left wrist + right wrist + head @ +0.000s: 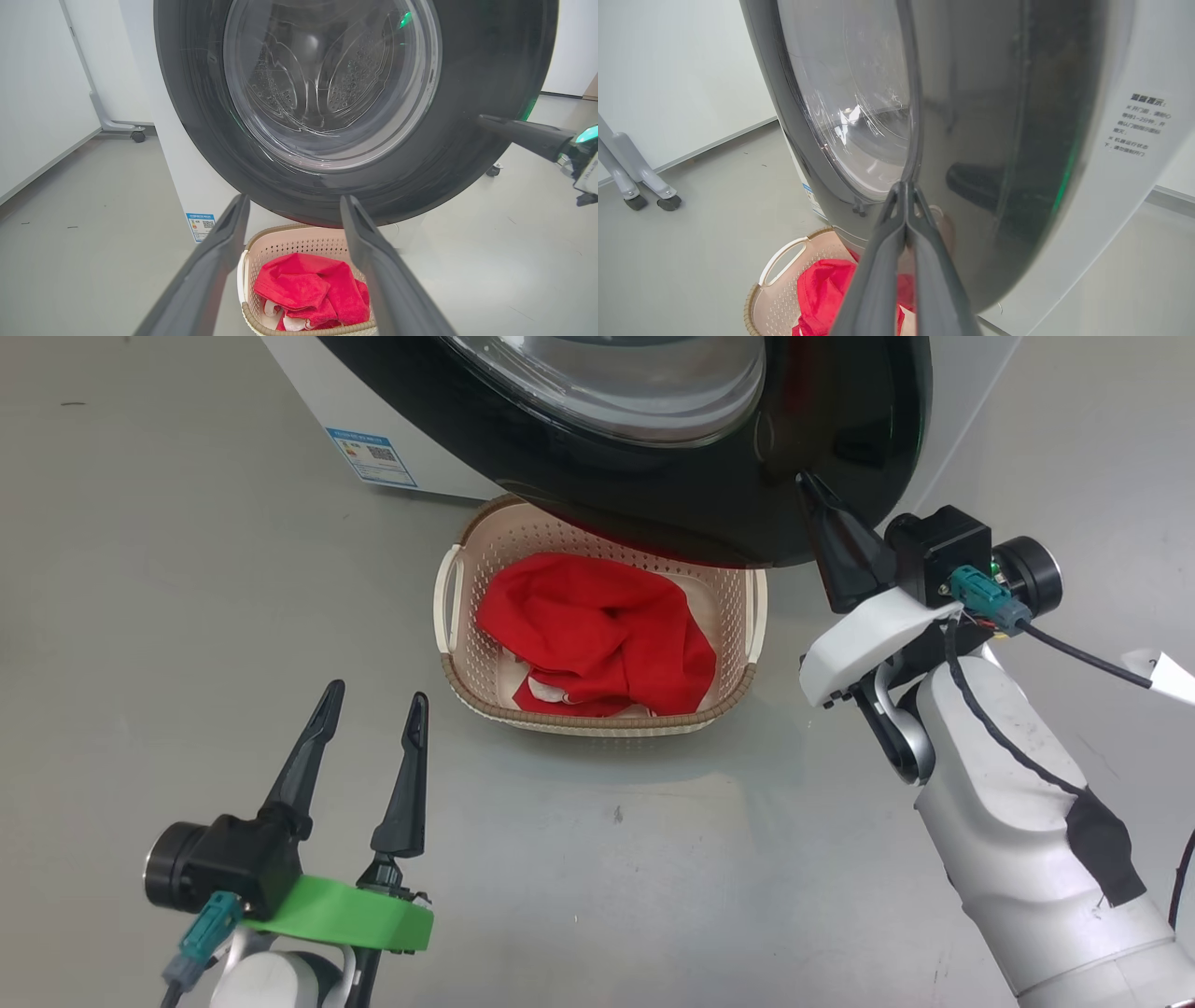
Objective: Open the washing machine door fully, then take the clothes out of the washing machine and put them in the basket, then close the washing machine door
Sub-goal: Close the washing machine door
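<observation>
Black fingers of the left gripper (377,693) stand wide apart, holding nothing. Past them, the red clothes (597,625) lie in the basket (450,616). To the right of it, the right gripper (808,483), pinched tight and empty, points at the washing machine door (691,495).

Printed notice (1139,123): dark Chinese characters on the white front panel of the washing machine (1120,196), right of the door. Heading reads "温馨提示". Two items below it, each marked "※", are too small to read reliably.

Blue label sticker (372,455): lower front of the cabinet. It carries a QR code (381,453); its text is illegible.
</observation>
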Motion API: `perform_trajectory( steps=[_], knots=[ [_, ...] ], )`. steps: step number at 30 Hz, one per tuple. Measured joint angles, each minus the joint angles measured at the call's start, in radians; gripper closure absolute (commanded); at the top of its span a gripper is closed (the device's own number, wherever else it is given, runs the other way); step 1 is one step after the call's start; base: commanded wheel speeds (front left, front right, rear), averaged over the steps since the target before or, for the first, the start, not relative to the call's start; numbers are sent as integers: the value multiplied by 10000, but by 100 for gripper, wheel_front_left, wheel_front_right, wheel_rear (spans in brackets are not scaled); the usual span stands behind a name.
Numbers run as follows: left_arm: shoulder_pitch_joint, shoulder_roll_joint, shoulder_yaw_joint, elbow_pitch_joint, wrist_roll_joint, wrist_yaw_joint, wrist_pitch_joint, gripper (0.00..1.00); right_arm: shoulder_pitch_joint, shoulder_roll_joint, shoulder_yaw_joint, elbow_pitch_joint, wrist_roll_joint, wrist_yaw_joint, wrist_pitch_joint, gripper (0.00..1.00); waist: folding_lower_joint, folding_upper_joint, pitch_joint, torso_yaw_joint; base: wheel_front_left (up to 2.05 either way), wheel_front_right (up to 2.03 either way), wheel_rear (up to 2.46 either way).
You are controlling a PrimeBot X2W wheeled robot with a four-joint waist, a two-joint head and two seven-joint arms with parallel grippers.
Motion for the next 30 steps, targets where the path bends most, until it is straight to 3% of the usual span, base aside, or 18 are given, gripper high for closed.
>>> perform_trajectory(
  steps=[16, 30],
  knots=[
    [-292, -44, 0, 121, 0, -86, -92, 0, -1205, -6, -332, 817, 65, 2, -339, 100, 0, 0, 366, -8, 0, 0, 0],
    [-689, -161, -184, 186, 0, -268, -190, 0, -2871, -585, -949, 1350, 82, -117, -477, 100, 0, 0, 947, 204, 0, 0, 0]
  ],
)
